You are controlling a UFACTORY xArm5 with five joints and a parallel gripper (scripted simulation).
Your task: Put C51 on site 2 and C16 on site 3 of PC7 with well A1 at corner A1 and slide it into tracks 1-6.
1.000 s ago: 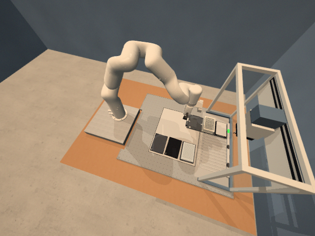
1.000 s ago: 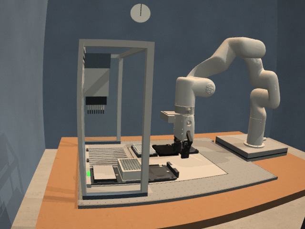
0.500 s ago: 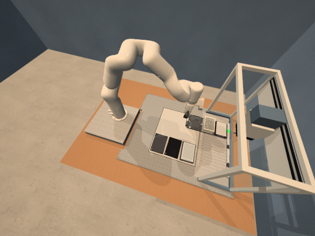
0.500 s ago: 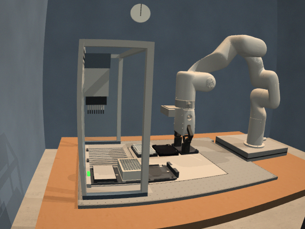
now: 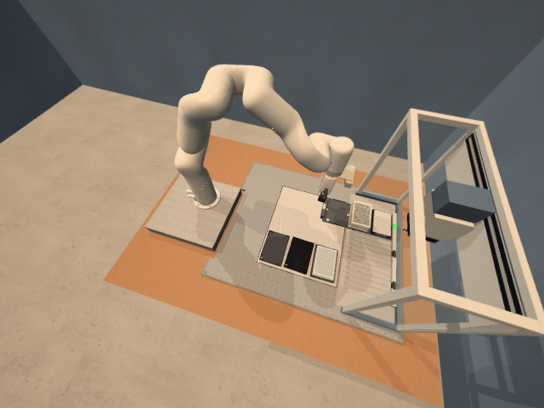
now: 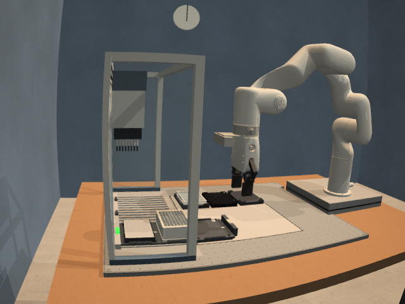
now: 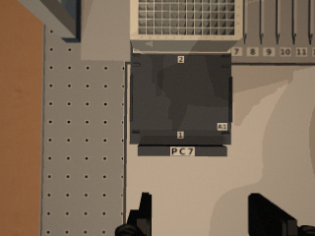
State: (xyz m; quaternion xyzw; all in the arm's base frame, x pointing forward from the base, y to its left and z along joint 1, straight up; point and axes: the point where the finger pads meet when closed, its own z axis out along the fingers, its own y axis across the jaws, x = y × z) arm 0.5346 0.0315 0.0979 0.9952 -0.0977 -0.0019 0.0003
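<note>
From the top, the white arm (image 5: 276,110) bends over and points down near the handle end of the dark plate carrier (image 5: 336,212) (image 6: 212,228) (image 7: 180,95). The carrier has its far part in the rails (image 5: 366,258) (image 6: 143,206) and its handle end out on the pale apron (image 5: 298,211) (image 6: 261,219) (image 7: 187,197). A tall block full of little holes (image 5: 361,215) (image 6: 172,223) (image 7: 186,20) sits on the middle spot. A pale flat plate (image 5: 382,222) (image 6: 138,228) sits on the spot farthest in. The spot by the handle has no plate on it. A green lamp (image 5: 394,226) (image 6: 117,230) glows behind the carrier. Three nests are in a row; the one closest to the rails holds a white plate (image 5: 325,262) (image 6: 190,197), and the other two have no plates.

From the side, the end effector (image 6: 243,188) (image 7: 199,212) hangs up above the apron, higher than the carrier's handle. A tall frame (image 6: 196,130) stands around the rails.

From the wrist, the two black fingers are wide apart with nothing between them. The handle says PC7, and the A1 tag is at a corner by spot 1. The block is just past the number 2. Track numbers start at 7 right beside it.

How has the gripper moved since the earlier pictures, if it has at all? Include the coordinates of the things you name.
Yes, upward: in the exterior view, the gripper (image 5: 323,195) (image 6: 242,188) (image 7: 199,212) now sits higher relative to PC7's handle (image 5: 322,211) (image 6: 230,225) (image 7: 148,150).
</note>
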